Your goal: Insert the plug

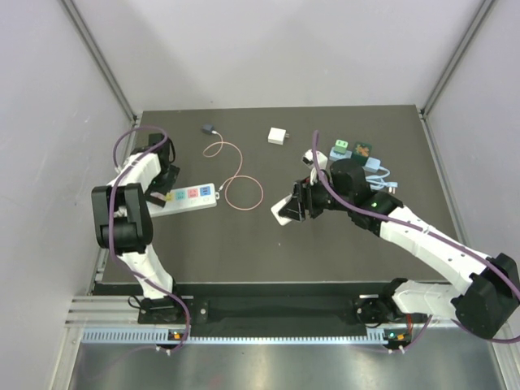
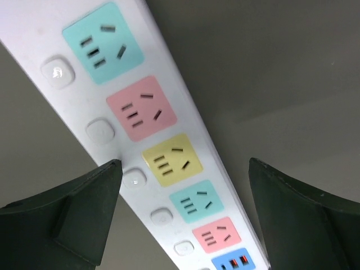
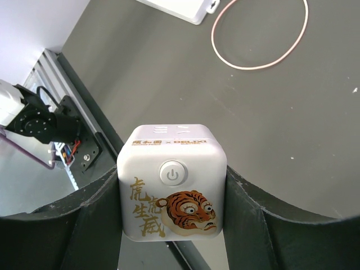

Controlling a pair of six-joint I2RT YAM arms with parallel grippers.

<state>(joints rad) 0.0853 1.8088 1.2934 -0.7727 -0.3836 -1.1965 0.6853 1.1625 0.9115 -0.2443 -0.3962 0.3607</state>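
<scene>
The cube plug [image 3: 169, 214], rigid, glossy and likely light, sits clamped by its flanks in the right gripper [image 3: 171, 179] above the table [image 1: 341, 252] centre. The left gripper [image 2: 183, 171], jaws parted, straddles the power strip [image 2: 152, 118] near the left edge.

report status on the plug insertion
Right gripper shut on tiger cube plug. Left gripper open above power strip. Pink cable loop lies between plug and strip.
</scene>
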